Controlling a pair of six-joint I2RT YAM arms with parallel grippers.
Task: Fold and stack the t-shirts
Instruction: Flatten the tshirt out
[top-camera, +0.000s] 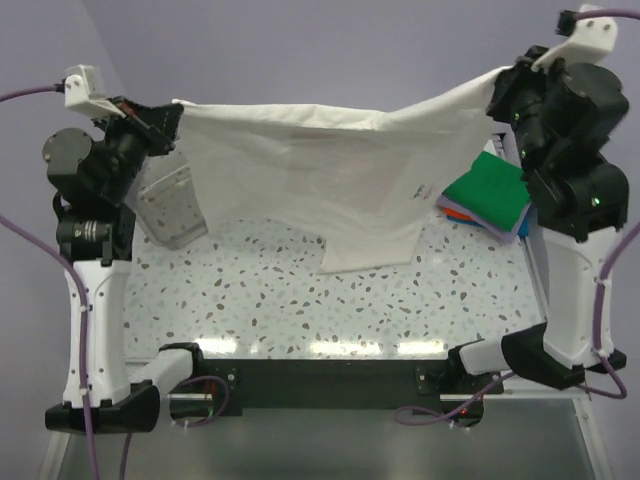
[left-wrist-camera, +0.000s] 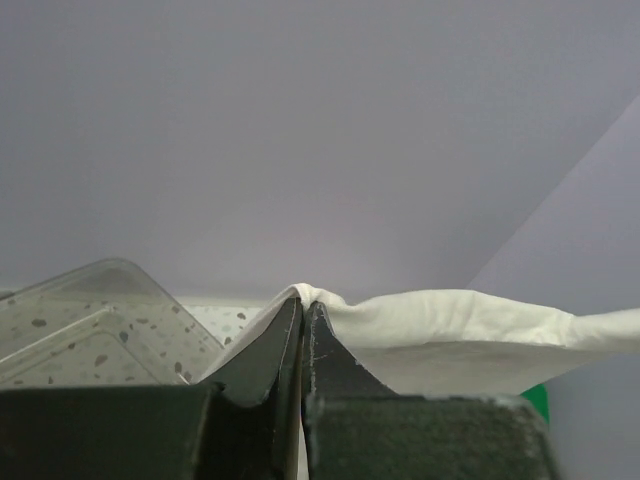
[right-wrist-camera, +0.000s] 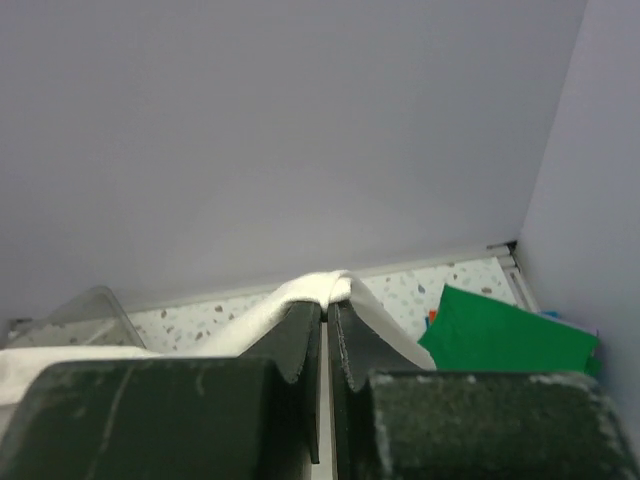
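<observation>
Above the speckled table, left tool and right tool pinch limp cream-white t-shirt.

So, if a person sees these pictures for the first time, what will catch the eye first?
The cream-white t-shirt, stretched in the air across the far side of the table, strikes first. The left gripper and the right gripper each pinch one end of its top edge. Next comes the bright green folded shirt on a stack at the right.
</observation>
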